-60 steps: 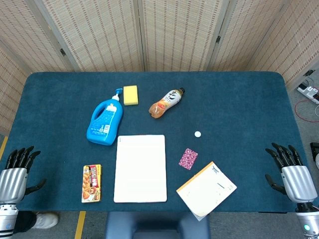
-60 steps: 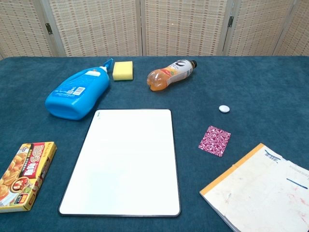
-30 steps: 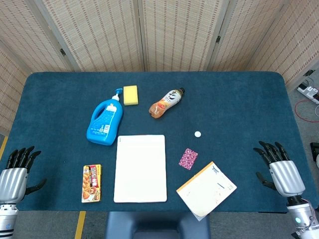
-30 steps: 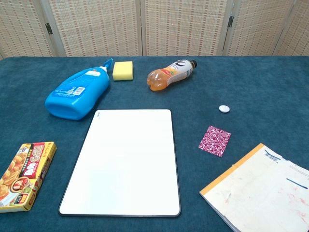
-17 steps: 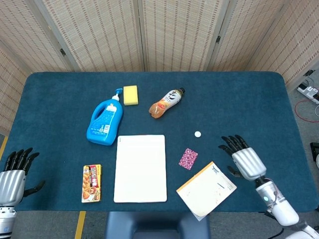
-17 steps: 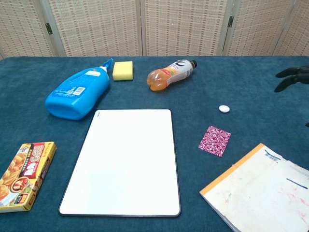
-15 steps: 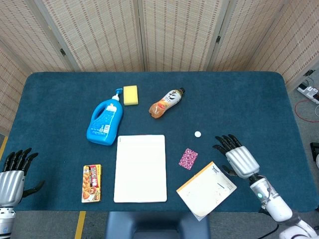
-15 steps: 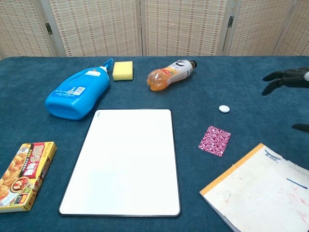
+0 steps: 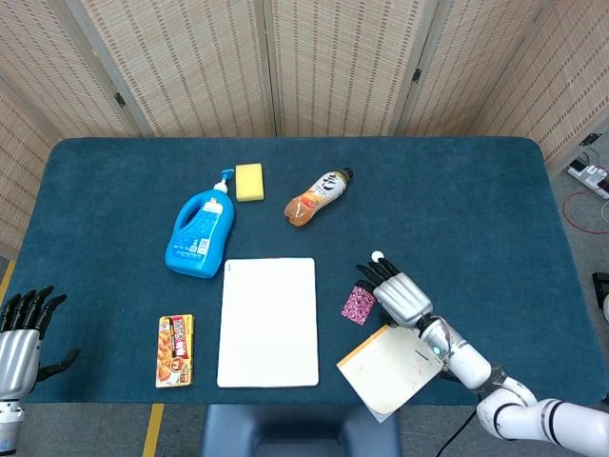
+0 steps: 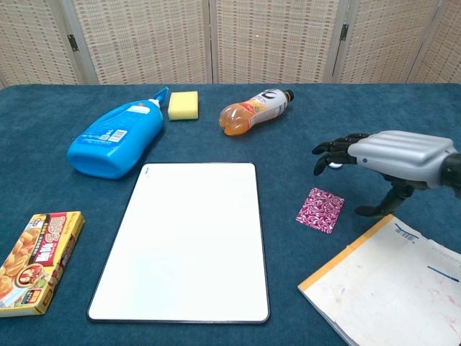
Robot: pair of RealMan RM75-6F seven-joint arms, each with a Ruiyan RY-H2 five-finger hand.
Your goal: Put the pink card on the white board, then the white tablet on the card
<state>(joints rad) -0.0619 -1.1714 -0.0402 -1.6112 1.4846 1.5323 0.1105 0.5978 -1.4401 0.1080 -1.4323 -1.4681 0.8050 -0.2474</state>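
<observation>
The pink patterned card [image 9: 357,307] [image 10: 320,210] lies flat on the blue cloth, just right of the white board [image 9: 268,322] [image 10: 187,238]. A small round white tablet [image 9: 378,256] sits beyond the card; in the chest view the fingers mostly hide it. My right hand [image 9: 400,293] [image 10: 392,155] hovers palm down over the card's right side, fingers spread toward the tablet and holding nothing. Off the table's near left corner, my left hand [image 9: 17,345] is open with nothing in it.
A blue detergent bottle [image 9: 201,233], a yellow sponge [image 9: 249,182] and an orange drink bottle [image 9: 317,198] lie behind the board. A curry box [image 9: 175,350] sits left of the board. A notepad [image 9: 392,362] [image 10: 392,288] lies under my right forearm.
My right hand has swept from the table's right edge leftward and forward to the card and tablet. The left hand has barely moved. No object has moved.
</observation>
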